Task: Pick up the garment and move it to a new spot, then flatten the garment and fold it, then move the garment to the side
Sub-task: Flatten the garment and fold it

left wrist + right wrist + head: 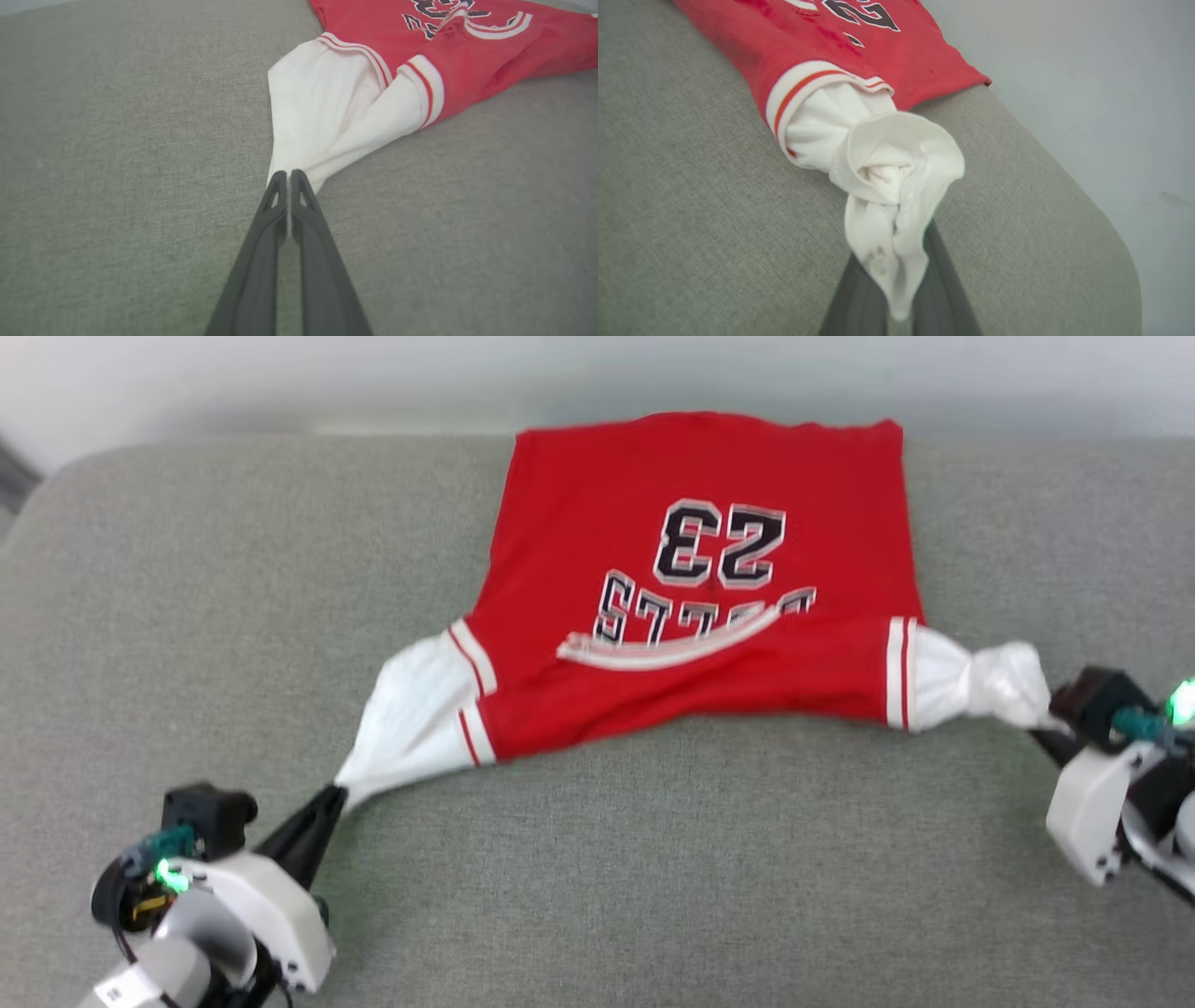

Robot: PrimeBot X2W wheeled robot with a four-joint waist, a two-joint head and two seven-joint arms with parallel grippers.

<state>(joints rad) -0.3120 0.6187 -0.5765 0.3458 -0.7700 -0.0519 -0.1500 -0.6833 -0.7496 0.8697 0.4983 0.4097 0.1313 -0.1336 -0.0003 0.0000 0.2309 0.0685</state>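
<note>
The garment, a red jersey T-shirt with white sleeves and a dark "23", lies on the grey cushion with its lettering upside down to me. My left gripper at the lower left is shut on the tip of its white left sleeve; the fingertips pinch the cloth, which is pulled taut. My right gripper at the right edge is shut on the bunched white right sleeve, whose cloth drapes over and hides the fingertips. The collar trim is folded onto the chest.
The grey upholstered cushion has a rounded far left corner, and its far edge meets a pale wall. In the right wrist view the cushion's rounded edge drops off to a pale surface.
</note>
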